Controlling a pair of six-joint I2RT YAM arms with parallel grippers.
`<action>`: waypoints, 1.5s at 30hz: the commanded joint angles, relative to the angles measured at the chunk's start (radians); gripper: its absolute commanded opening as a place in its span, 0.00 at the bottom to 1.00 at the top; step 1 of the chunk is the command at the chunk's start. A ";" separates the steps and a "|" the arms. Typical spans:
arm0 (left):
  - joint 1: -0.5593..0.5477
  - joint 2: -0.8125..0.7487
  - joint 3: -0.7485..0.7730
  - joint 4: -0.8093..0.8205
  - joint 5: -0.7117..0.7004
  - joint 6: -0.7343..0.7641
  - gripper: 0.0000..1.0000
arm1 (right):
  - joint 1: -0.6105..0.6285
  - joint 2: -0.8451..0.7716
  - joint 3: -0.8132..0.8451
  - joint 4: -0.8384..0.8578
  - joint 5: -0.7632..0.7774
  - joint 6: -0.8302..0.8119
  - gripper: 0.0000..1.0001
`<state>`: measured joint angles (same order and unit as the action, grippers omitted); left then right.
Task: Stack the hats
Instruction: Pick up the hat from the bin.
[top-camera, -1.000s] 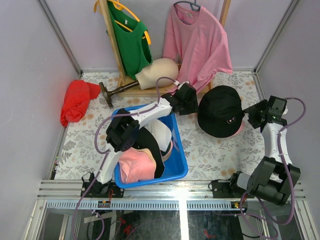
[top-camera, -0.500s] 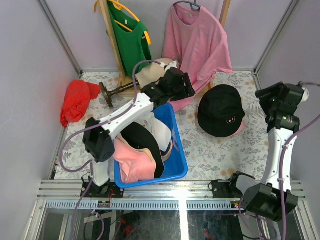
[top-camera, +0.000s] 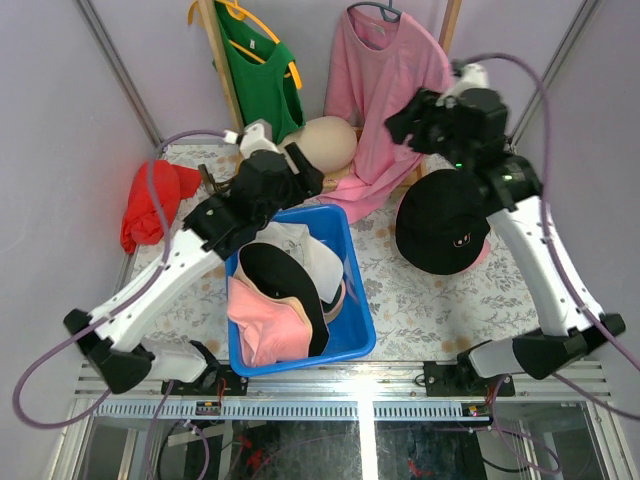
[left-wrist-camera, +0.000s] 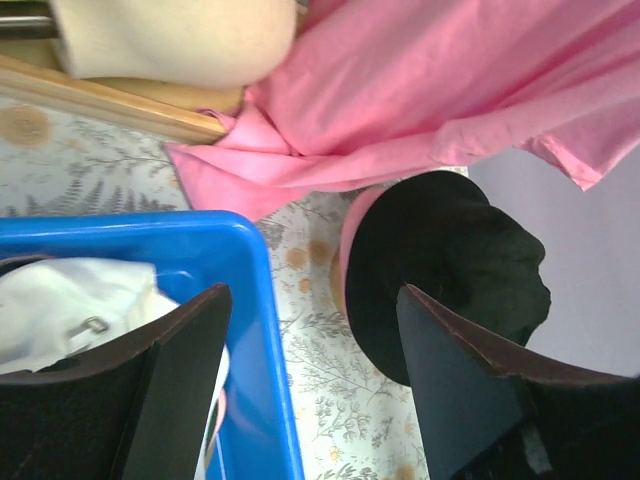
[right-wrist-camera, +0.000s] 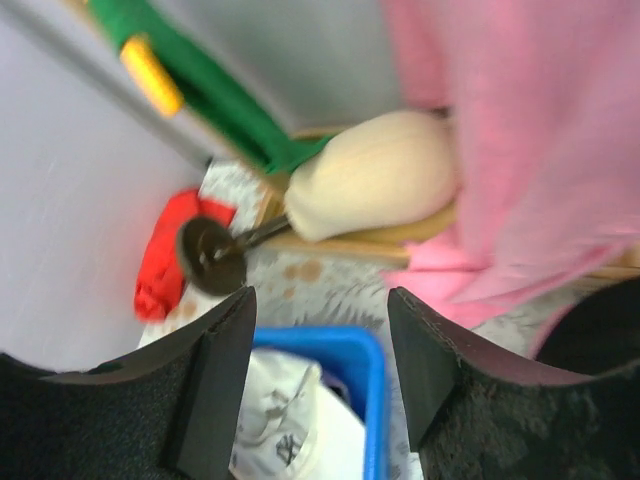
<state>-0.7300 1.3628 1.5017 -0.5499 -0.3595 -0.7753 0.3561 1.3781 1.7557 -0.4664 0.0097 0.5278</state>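
Observation:
A black hat (top-camera: 440, 218) lies on the table on top of a pink hat whose rim (top-camera: 481, 255) shows at its right edge. More hats fill the blue bin (top-camera: 352, 262): a white one (top-camera: 318, 256), a black cap (top-camera: 278, 276) and a pink one (top-camera: 262, 322). My left gripper (top-camera: 303, 180) hangs open and empty above the bin's far corner; its wrist view shows the bin (left-wrist-camera: 255, 300), the white hat (left-wrist-camera: 70, 310) and the black hat (left-wrist-camera: 440, 265). My right gripper (top-camera: 398, 124) is raised high, open and empty, by the pink shirt.
A cream mannequin head (top-camera: 318, 143) on a stand lies at the back, beside a wooden rack with a green shirt (top-camera: 262, 85) and a pink shirt (top-camera: 395, 85). A red cloth bundle (top-camera: 150, 200) sits at the far left. Walls close in on three sides.
Both arms have risen well above the table. The left gripper drew back from the black hat toward the bin's far corner. The right gripper swung up and left, past the black hat.

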 joint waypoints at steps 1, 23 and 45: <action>0.009 -0.092 -0.053 -0.093 -0.140 -0.048 0.67 | 0.202 0.078 0.063 -0.002 0.074 -0.092 0.62; 0.008 -0.463 -0.232 -0.335 -0.435 -0.209 0.69 | 0.670 0.324 0.009 0.034 0.178 -0.059 0.62; 0.009 -0.586 -0.268 -0.424 -0.548 -0.284 0.70 | 0.887 0.496 0.079 0.022 0.178 0.038 0.54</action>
<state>-0.7212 0.7956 1.2438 -0.9466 -0.8425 -1.0241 1.2377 1.8820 1.8133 -0.4702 0.1741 0.5350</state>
